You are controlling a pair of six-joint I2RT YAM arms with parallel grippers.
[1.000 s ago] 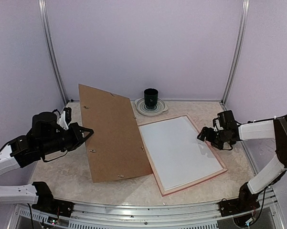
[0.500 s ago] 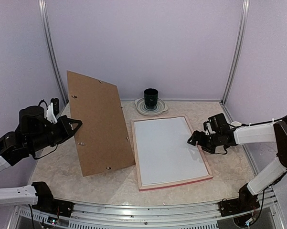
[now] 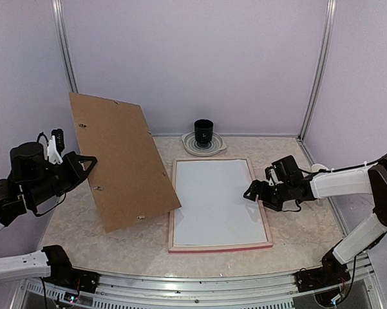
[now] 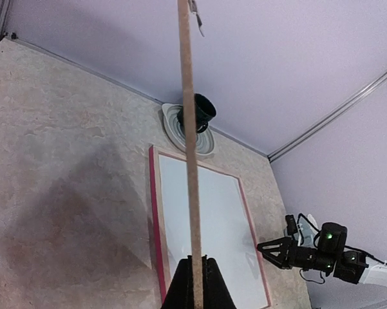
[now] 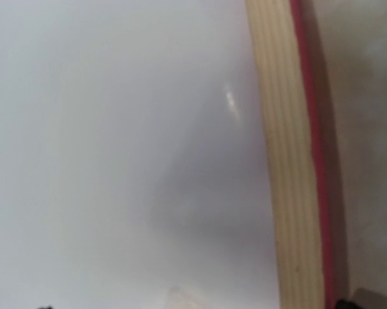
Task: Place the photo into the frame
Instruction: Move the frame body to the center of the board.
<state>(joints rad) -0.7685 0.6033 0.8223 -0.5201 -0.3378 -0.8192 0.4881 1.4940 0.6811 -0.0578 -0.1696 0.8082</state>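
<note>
The backing board (image 3: 119, 161) is showing plain brown; the frame (image 3: 219, 247) is showing a pink-edged, pale wooden rim around white; the cup (image 3: 203, 131) is looking dark; the table (image 3: 77, 225) is showing beige mottling

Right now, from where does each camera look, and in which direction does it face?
Top external: high behind the robot, looking down at the table; both arms show.
Left wrist: looks along the held brown board's edge toward the back wall; left gripper at bottom.
Right wrist: close above the frame's rim and white sheet; its fingers barely show.
Top and left wrist share the dark cup and right gripper.
</note>
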